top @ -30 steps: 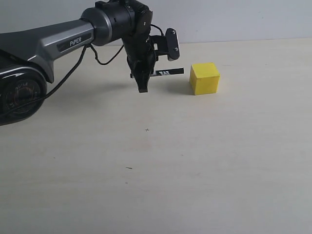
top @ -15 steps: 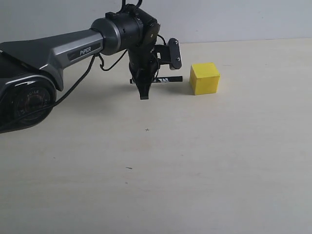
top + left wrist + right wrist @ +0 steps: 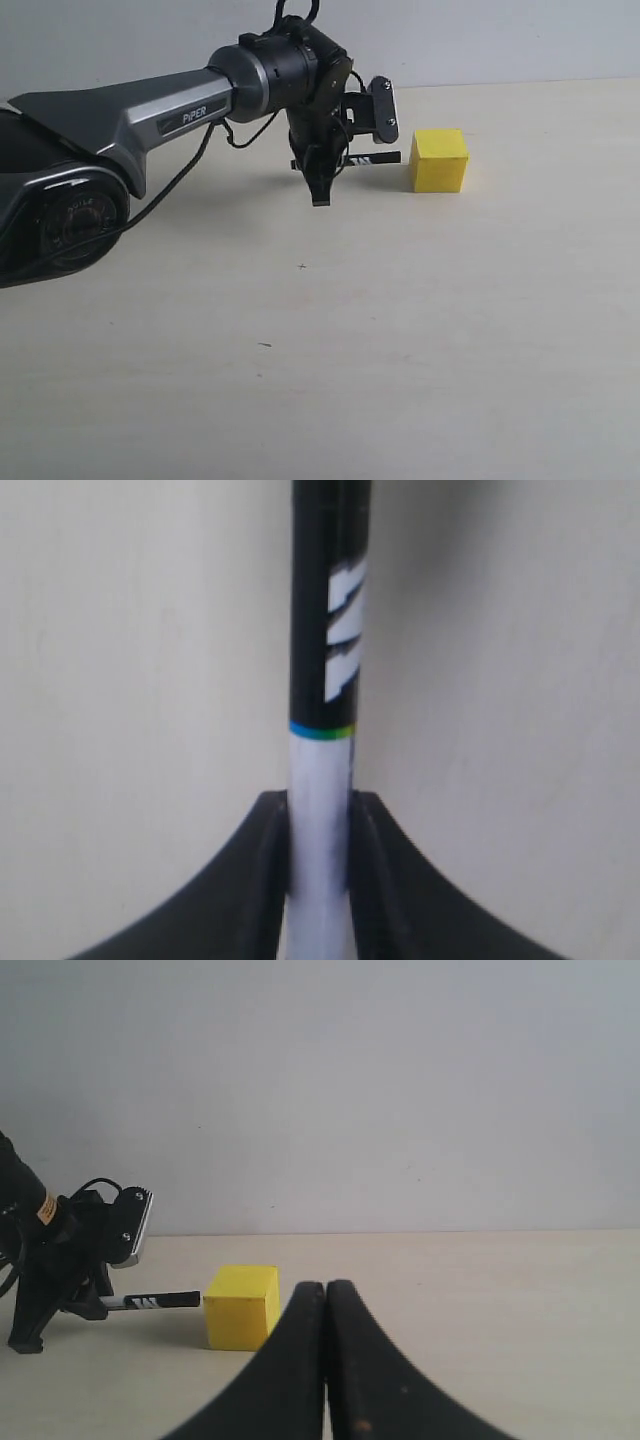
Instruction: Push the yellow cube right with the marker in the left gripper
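The yellow cube [image 3: 439,160] sits on the pale tabletop at the back right. My left gripper [image 3: 320,190] is just to its left, fingers pointing down, shut on the marker [image 3: 378,158]. The marker lies level and points right; its black cap end stops just short of the cube's left face, and I can make out a small gap. In the left wrist view the fingers [image 3: 268,832] clamp the white barrel, with the marker's [image 3: 330,600] black label band beyond them. The right wrist view shows the cube [image 3: 240,1306], the marker [image 3: 160,1301] and my right gripper [image 3: 326,1295], shut on nothing.
A grey wall [image 3: 480,35] runs behind the beige table [image 3: 400,330]. The left arm's grey link [image 3: 140,110] and loose cables [image 3: 215,135] reach in from the left. My right gripper does not show in the exterior view.
My left arm has swung to the right with the marker in it. The yellow cube has slid a short way right, ahead of the marker tip.
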Available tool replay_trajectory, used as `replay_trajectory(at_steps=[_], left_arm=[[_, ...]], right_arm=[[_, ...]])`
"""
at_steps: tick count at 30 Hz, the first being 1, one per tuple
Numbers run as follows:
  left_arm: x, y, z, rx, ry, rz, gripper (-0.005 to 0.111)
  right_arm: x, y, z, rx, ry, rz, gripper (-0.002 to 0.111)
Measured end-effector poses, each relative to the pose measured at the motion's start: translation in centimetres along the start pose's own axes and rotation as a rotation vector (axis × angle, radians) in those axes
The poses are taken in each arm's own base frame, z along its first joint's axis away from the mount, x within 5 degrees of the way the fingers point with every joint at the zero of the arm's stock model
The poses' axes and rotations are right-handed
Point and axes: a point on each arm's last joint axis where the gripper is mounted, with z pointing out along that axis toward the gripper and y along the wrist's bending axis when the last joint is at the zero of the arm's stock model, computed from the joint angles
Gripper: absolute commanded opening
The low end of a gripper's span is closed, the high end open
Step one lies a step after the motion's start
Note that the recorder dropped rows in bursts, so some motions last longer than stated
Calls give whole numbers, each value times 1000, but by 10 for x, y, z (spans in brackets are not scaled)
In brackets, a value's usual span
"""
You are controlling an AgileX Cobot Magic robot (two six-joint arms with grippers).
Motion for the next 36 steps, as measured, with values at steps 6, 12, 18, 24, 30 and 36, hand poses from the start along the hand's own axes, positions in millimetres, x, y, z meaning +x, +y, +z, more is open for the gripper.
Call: replay_trajectory(at_steps=[6, 12, 18, 24, 30, 36], left_arm=[[-4, -4, -1, -1, 8, 16, 0], [-10, -7, -3, -9, -1, 6, 0], [-17, -10, -7, -86, 55, -11, 0], [-21, -13, -8, -97, 72, -17, 0], [-22, -16, -9, -110, 95, -16, 0], [-25, -18, -10, -117, 96, -36, 0]], right_arm=[[0, 0, 0, 0, 0, 0, 0], [0, 0, 0, 0, 0, 0, 0], [0, 0, 0, 0, 0, 0, 0], [0, 0, 0, 0, 0, 0, 0], [0, 0, 0, 0, 0, 0, 0], [0, 0, 0, 0, 0, 0, 0]])
